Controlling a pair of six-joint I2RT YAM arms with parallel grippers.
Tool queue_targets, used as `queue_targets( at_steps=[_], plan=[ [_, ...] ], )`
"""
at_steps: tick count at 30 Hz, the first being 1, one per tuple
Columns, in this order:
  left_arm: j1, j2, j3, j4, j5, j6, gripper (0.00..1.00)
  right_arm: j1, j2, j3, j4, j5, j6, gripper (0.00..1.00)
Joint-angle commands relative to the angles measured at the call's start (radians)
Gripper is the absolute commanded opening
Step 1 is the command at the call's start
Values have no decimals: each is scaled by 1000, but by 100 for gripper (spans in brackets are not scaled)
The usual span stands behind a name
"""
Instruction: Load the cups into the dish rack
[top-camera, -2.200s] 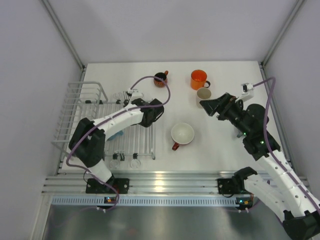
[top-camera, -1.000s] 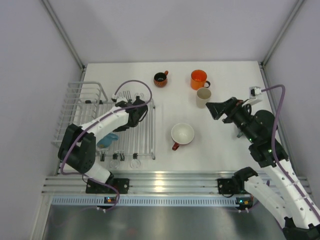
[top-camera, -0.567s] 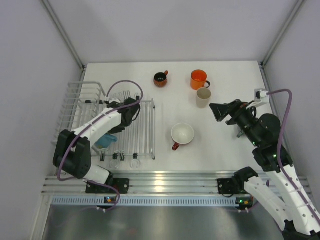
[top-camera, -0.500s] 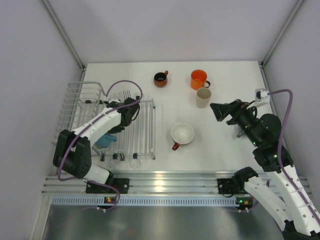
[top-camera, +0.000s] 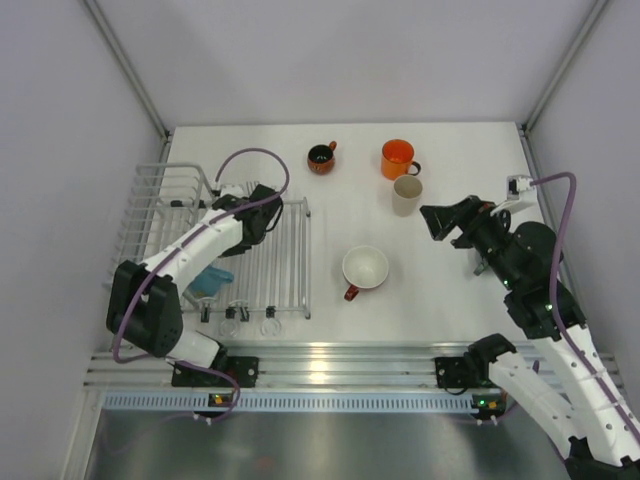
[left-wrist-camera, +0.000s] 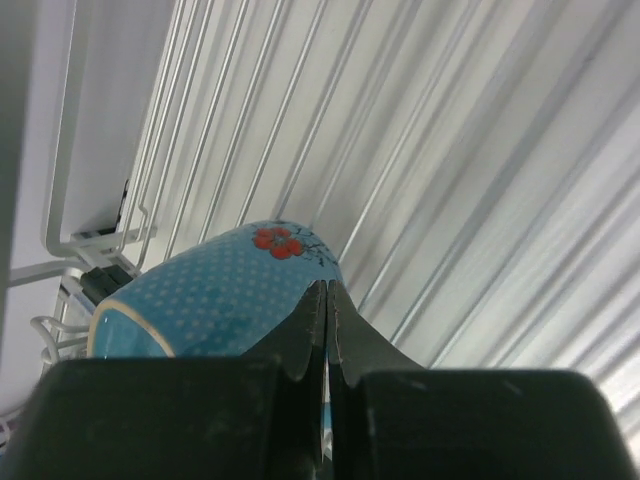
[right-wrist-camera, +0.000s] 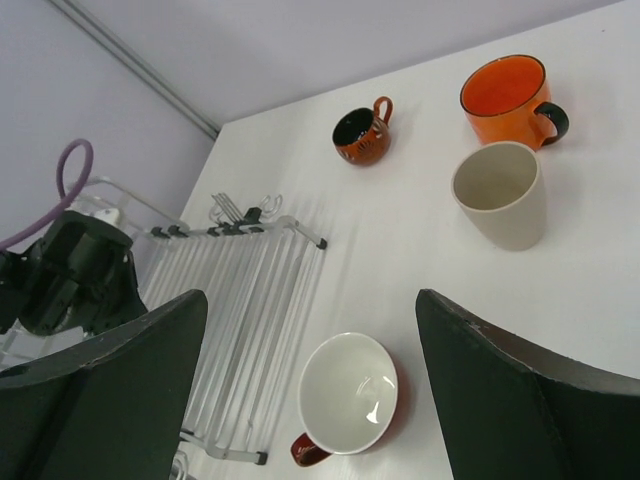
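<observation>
The white wire dish rack (top-camera: 285, 250) (right-wrist-camera: 250, 290) (left-wrist-camera: 450, 200) stands at the table's left. A grey-blue dotted cup (top-camera: 212, 277) (left-wrist-camera: 220, 295) lies on its side on the slats. My left gripper (top-camera: 255, 228) (left-wrist-camera: 327, 290) hovers shut and empty just above that cup. On the bare table stand the orange cup (top-camera: 397, 158) (right-wrist-camera: 503, 98), the cream cup (top-camera: 406, 194) (right-wrist-camera: 499, 194), the small dark red cup (top-camera: 321, 158) (right-wrist-camera: 361, 135) and the wide red cup (top-camera: 364, 269) (right-wrist-camera: 350, 393). My right gripper (top-camera: 432, 218) (right-wrist-camera: 312, 300) hangs wide open, raised to the right of the cream cup, holding nothing.
The rack's taller basket section (top-camera: 160, 200) rises at its far left end. Prongs and clips (top-camera: 250, 318) line the rack's near edge. Grey walls enclose the table on three sides.
My left gripper has moved a little to the left over the rack's slats, staying shut. My right gripper has pulled away from the cream cup toward the right, still open.
</observation>
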Motion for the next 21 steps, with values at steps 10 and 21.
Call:
queue_targets(
  at_steps=[10, 21],
  plan=[
    [-152, -38, -35, -5, 100, 30, 0, 10, 43, 30, 24, 6, 37, 86],
    [-203, -26, -38, 10, 258, 47, 0, 12, 12, 50, 3, 9, 14, 86]
  ],
)
